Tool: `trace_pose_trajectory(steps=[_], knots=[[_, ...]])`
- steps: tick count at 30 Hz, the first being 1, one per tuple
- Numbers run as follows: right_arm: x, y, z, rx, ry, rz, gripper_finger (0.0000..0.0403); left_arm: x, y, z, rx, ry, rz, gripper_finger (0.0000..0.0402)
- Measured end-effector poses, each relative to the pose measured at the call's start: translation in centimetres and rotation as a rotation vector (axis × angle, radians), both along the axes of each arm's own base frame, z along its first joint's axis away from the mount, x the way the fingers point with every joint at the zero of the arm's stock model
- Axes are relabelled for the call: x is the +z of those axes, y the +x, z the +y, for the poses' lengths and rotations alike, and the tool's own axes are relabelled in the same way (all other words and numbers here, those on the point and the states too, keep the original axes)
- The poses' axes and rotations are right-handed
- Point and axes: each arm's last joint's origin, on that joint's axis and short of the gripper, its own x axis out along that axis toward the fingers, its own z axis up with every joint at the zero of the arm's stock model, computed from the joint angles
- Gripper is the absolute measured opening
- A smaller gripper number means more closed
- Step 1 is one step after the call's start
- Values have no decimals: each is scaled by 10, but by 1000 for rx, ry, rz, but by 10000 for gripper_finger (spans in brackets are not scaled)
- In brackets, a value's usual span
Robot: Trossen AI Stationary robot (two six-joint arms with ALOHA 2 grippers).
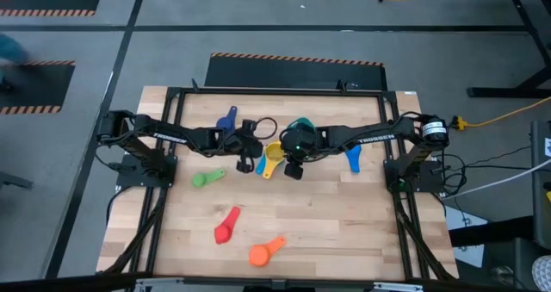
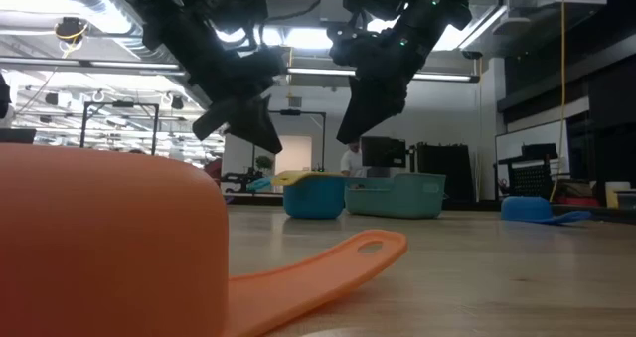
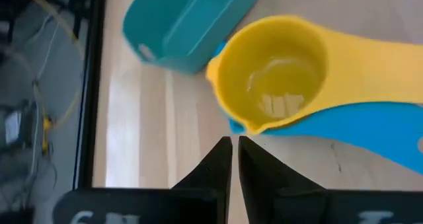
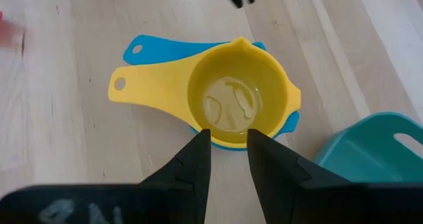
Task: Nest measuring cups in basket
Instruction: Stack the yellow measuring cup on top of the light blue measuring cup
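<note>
High view: yellow cup (image 1: 273, 157) nested in a blue cup (image 4: 218, 139) beside the basket (image 1: 299, 125); left gripper (image 3: 232, 159) pinched shut, right gripper (image 4: 229, 159) narrowly parted, both empty above; red cup (image 1: 226, 226) and orange cup (image 1: 263, 252) lie nearer.

The yellow cup (image 4: 241, 102) looks like glossy, smooth plastic, resting beside the teal plastic basket (image 4: 377, 148) on the matt wood-plank table (image 4: 66, 85).

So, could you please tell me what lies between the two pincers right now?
The yellow plastic measuring cup, nested in a light blue plastic cup, sits between the left pincer and right pincer, beside the teal plastic basket; the high view shows it.
</note>
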Motion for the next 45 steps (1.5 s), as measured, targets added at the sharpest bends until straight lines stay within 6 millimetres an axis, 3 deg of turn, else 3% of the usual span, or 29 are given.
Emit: trace_pose_trajectory(steps=[13, 20, 30, 45], knots=[[-2, 2, 18, 77, 40, 2, 104, -11, -11, -3, 84, -156, 100, 4], [-21, 9, 31, 133, 26, 41, 104, -20, -16, -6, 52, -198, 125, 2], [-44, 17, 33, 142, 23, 74, 104, -22, -16, -12, 25, -200, 108, 3], [-47, 24, 33, 158, 8, 30, 104, -24, -8, -16, -23, -230, 51, 2]])
